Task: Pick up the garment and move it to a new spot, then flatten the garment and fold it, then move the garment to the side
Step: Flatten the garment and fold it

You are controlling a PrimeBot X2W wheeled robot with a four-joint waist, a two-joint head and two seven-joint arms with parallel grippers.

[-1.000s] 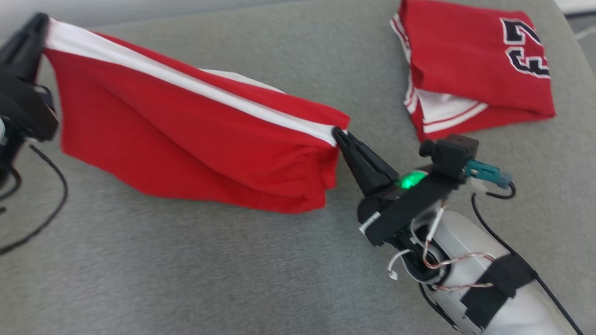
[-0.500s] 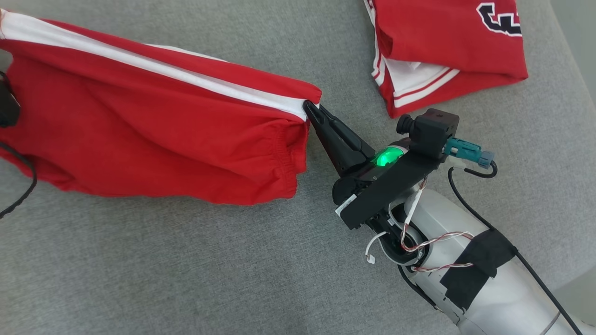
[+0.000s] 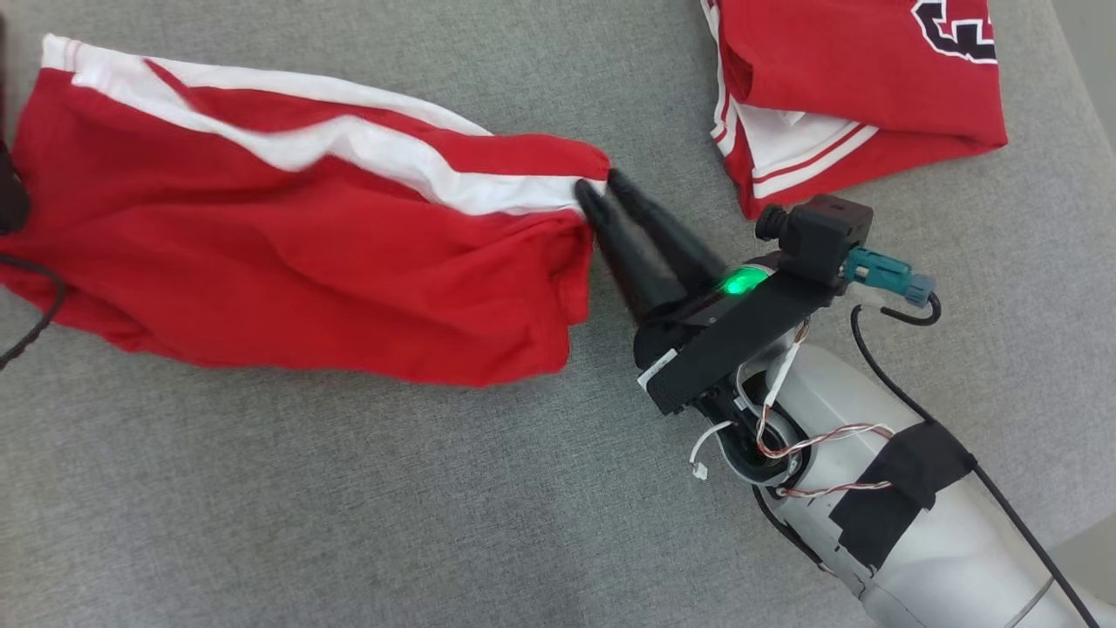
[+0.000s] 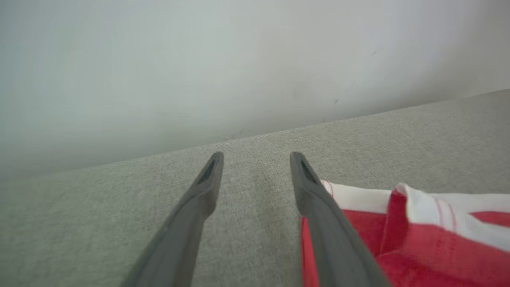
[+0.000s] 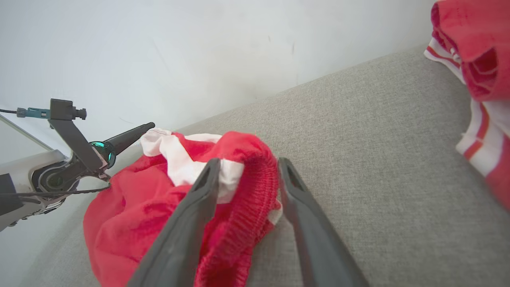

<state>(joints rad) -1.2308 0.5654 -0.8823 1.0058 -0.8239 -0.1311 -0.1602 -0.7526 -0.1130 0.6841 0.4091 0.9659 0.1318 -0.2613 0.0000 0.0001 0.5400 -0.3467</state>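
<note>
The red garment (image 3: pixel 288 262) is lying rumpled on the grey cushion (image 3: pixel 349 506) toward ten o'clock, so relocation is looking done, while flattening, folding and setting aside are waiting. The right gripper (image 3: pixel 602 185) is gaping loosely around the waistband corner, and the left gripper (image 4: pixel 257 159) is gaping wide, holding nothing.

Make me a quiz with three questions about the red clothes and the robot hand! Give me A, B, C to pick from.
1. Where in the head view does the numbered red top lie?
A. upper right
B. lower left
C. under the shorts

2. What colour is the stripe on the red shorts?
A. blue
B. white
C. yellow

3. How does the right gripper stand?
A. shut tight
B. open
C. holding a cup

Answers:
1 A: it lies on the grey cushion at the upper right, apart from the shorts.
2 B: a white band runs along them.
3 B: a gap shows between its two dark fingers at the waistband.
</note>
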